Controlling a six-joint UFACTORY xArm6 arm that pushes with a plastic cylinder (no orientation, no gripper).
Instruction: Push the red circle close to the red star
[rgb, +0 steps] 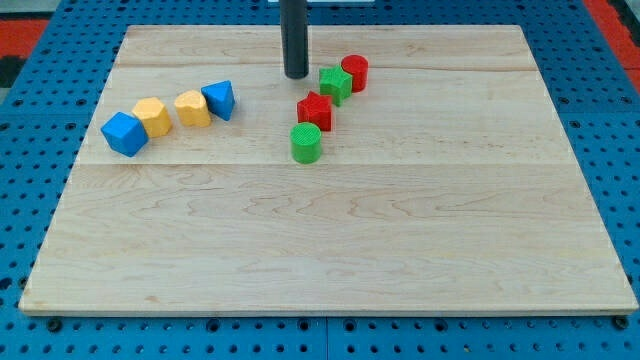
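Observation:
The red circle (355, 71) stands near the view's top centre, touching the green star (335, 84) on its lower left. The red star (314, 110) lies below and left of the green star, close to it. My tip (295, 75) is down on the board to the left of the green star and above the red star, apart from both. It is about one block's width left of the green star and well left of the red circle.
A green circle (306, 143) sits just below the red star. At the view's left lies a row: a blue block (124, 133), a yellow block (153, 116), another yellow block (192, 108) and a blue block (219, 99). The wooden board (330, 250) rests on blue pegboard.

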